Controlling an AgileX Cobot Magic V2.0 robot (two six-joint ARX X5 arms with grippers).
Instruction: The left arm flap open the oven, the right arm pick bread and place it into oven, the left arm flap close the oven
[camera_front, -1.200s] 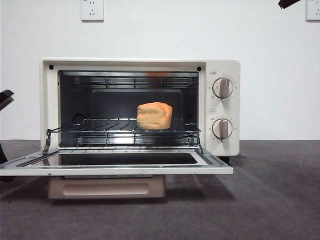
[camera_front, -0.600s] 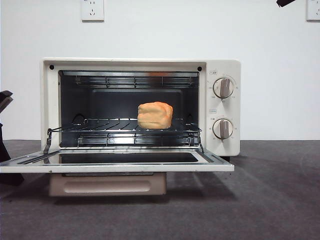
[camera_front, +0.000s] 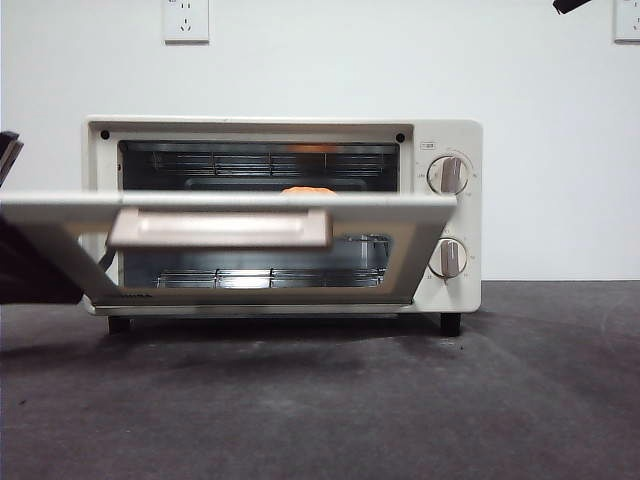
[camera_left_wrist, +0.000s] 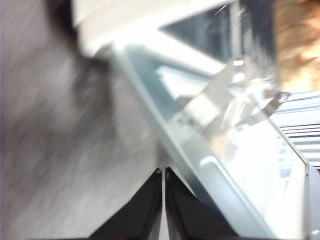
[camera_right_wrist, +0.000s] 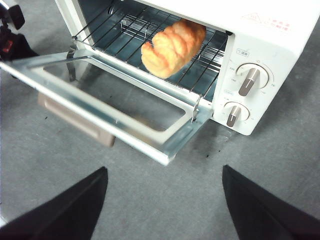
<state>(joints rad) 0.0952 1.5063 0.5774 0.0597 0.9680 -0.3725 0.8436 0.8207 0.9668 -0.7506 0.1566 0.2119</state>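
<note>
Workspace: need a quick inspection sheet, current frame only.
Surface: dark grey table.
Oven: cream oven, door part-raised, neither flat nor shut, handle facing the front camera.
Bread: bread on the wire rack inside; front view shows only its top above the door.
Clutter: nothing seen.
Left gripper: left gripper shut, at the door's edge; picture blurred.
Right gripper: right gripper open, empty, back from the oven.
Cables: nothing seen.
Surroundings: white wall, socket.
</note>
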